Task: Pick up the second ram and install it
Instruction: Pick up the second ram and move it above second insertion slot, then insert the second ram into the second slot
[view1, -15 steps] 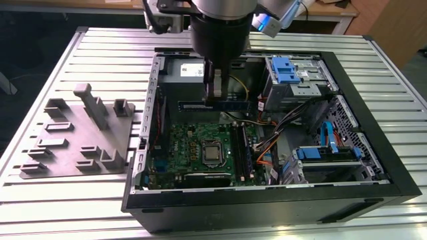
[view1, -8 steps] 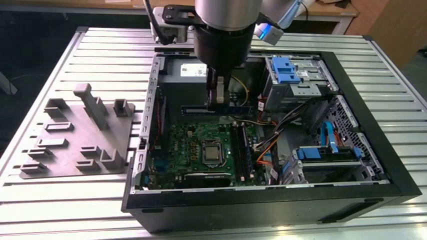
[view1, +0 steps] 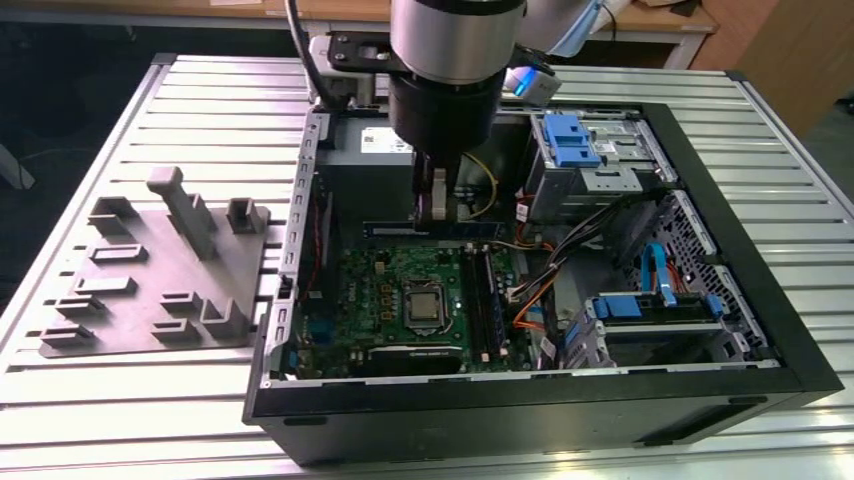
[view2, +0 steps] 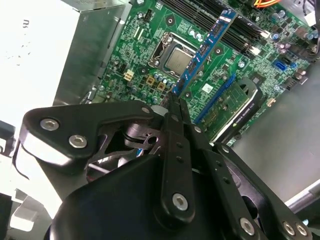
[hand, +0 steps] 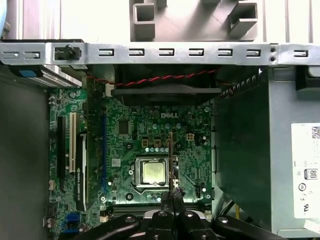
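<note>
ram stick held over the open computer

gripping the second ram (view1: 470, 228) in the gripper (view1: 434, 210), with the fingers clamped shut on the stick's two faces. holding it level and on edge inside the open computer case (view1: 534, 400), above the green motherboard (view1: 400, 290), on the side nearest the gray power supply (view1: 367, 160). in the first wrist view, lined up just beside the processor socket (hand: 152, 172). off to the exterior view's left, on the slatted table (view1: 200, 100): a gray fixture plate (view1: 147, 270).
</note>
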